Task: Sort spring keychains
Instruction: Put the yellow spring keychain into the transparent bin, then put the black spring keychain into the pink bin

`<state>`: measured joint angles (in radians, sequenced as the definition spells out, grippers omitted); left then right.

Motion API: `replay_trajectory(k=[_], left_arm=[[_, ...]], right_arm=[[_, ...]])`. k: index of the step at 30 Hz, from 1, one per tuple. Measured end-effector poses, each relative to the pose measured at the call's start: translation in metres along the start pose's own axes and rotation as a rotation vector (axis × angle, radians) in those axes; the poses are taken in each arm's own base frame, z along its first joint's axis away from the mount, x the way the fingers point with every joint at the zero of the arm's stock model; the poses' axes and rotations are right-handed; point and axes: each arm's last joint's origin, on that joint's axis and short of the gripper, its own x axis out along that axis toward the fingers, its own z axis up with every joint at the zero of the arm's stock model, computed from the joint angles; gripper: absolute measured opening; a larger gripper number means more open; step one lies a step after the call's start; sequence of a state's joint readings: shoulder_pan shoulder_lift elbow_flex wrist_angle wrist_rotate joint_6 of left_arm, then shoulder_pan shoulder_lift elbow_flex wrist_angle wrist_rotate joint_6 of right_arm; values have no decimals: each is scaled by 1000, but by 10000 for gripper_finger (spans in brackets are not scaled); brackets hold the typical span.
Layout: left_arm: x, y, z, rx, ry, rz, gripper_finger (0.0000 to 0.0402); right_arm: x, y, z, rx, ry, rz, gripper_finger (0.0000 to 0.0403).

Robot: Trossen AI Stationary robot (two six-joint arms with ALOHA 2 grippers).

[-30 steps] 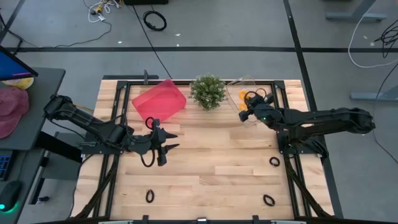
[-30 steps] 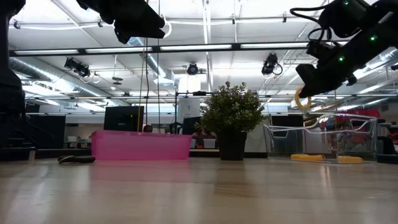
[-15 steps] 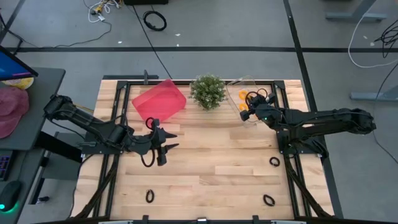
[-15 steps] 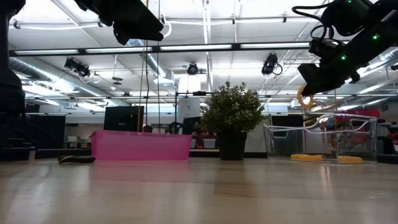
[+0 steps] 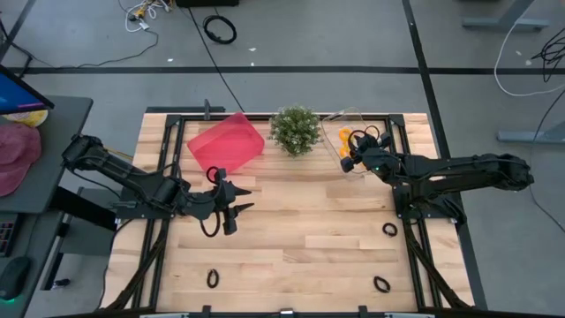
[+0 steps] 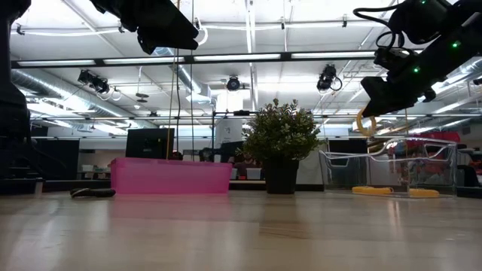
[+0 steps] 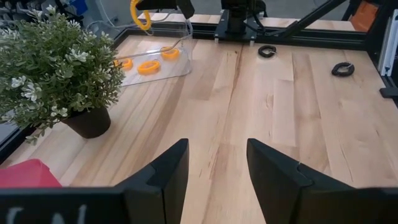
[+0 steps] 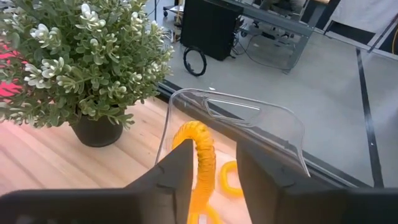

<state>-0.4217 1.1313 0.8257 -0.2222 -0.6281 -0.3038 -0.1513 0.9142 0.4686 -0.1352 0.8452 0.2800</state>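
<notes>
While the right gripper (image 5: pixel 346 159) hangs above the clear tray (image 8: pixel 273 127), an orange keychain (image 8: pixel 202 155) sits between its parted jaws, seemingly mid-release; next, withdraw and fetch another; left gripper (image 5: pixel 231 208) waits open at mid-table.

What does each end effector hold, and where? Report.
Left end effector: nothing, open. Right end effector, open: the top arc of the orange-yellow coiled spring keychain sits between its fingers above the clear plastic bin; whether gripped cannot be told.
</notes>
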Motion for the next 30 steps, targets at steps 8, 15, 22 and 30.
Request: replay_trajectory(k=[8, 15, 22, 30], left_arm=[[0, 0, 0, 0, 0, 0, 165], [0, 0, 0, 0, 0, 0, 165], [0, 0, 0, 11, 0, 0, 165], [0, 0, 0, 55, -6, 18, 165]], right_arm=[[0, 1, -1, 16, 10, 22, 176], [3, -1, -5, 35, 75, 81, 205], [1, 1, -2, 26, 115, 186, 198], [-10, 9, 18, 75, 195, 471, 181]])
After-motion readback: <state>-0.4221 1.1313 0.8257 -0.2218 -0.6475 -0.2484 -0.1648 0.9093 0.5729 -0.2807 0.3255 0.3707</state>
